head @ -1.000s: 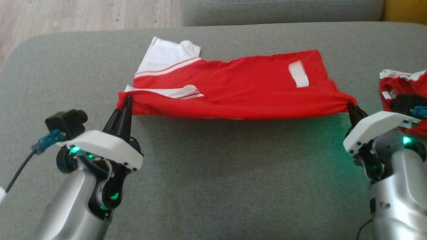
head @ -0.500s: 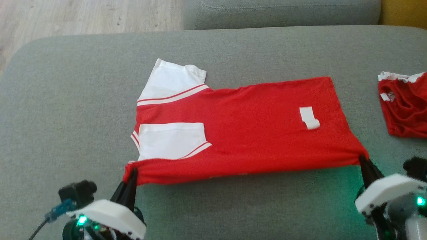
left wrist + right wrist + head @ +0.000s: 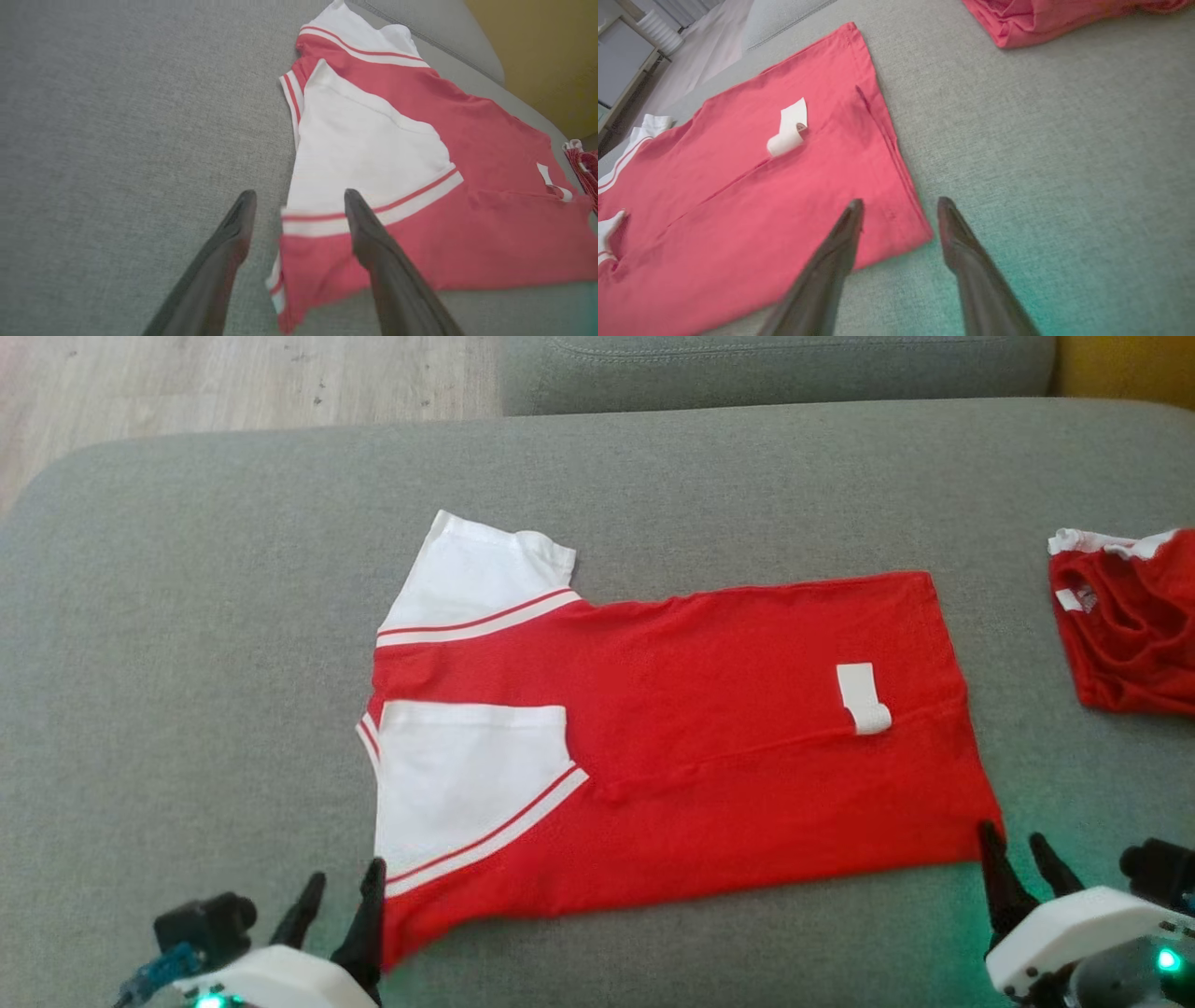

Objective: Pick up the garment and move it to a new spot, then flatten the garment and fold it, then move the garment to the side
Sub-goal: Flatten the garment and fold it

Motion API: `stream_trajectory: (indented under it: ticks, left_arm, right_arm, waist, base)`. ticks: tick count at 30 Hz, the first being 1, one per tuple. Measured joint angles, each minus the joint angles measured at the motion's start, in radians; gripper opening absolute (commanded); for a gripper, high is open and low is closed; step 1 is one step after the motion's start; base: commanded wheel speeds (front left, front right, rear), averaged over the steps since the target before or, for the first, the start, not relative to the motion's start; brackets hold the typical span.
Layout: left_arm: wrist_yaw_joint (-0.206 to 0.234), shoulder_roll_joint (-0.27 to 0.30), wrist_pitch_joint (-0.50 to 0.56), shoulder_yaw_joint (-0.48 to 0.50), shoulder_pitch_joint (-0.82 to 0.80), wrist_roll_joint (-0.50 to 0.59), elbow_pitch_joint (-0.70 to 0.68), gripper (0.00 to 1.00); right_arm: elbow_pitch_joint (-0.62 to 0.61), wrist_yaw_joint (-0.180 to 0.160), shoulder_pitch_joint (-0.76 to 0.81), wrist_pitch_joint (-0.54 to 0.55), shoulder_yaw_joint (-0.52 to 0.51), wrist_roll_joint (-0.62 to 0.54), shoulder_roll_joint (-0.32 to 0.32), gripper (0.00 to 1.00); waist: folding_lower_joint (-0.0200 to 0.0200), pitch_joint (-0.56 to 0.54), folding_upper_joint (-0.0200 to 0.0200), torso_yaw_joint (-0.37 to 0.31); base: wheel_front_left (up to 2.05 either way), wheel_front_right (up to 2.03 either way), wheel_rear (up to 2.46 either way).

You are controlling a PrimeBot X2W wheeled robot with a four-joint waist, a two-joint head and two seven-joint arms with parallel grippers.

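Released since before, garment lies flat on sofa; left pincer and right pincer both spread.

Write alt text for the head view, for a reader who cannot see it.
A red shirt with white sleeves lies spread out on a grey sofa cushion. The open left gripper and open right gripper sit at its two near corners, and a second red garment lies crumpled at the right edge.
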Motion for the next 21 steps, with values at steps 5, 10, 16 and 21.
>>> stream_trajectory:
  ticks: [5,10,16,21]
  left_arm:
    - [-0.002,0.041,-0.006,0.008,-0.056,0.042,-0.044,1.00]
    - [-0.025,0.113,0.048,0.023,-0.281,0.114,-0.084,1.00]
    - [-0.103,0.156,0.162,0.004,-0.621,0.168,-0.027,1.00]
    - [-0.189,0.187,0.273,-0.050,-0.808,0.201,0.122,1.00]
  right_arm:
    - [-0.059,0.000,0.000,0.001,-0.004,-0.046,0.000,1.00]
    - [-0.152,0.000,-0.037,0.021,-0.005,-0.099,0.000,1.00]
    - [-0.227,0.000,-0.194,0.058,0.045,-0.149,-0.001,1.00]
    - [-0.246,0.000,-0.319,0.078,0.110,-0.167,-0.002,1.00]
  waist:
    - [0.0000,0.009,0.0000,-0.001]
    - [0.0000,0.031,0.0000,-0.007]
    - [0.0003,0.087,0.0000,-0.031]
    - [0.0004,0.156,0.0000,-0.072]
  base:
    - [0.00,0.00,0.00]
    - [0.00,0.00,0.00]
    - [0.00,0.00,0.00]
    - [0.00,0.00,0.00]
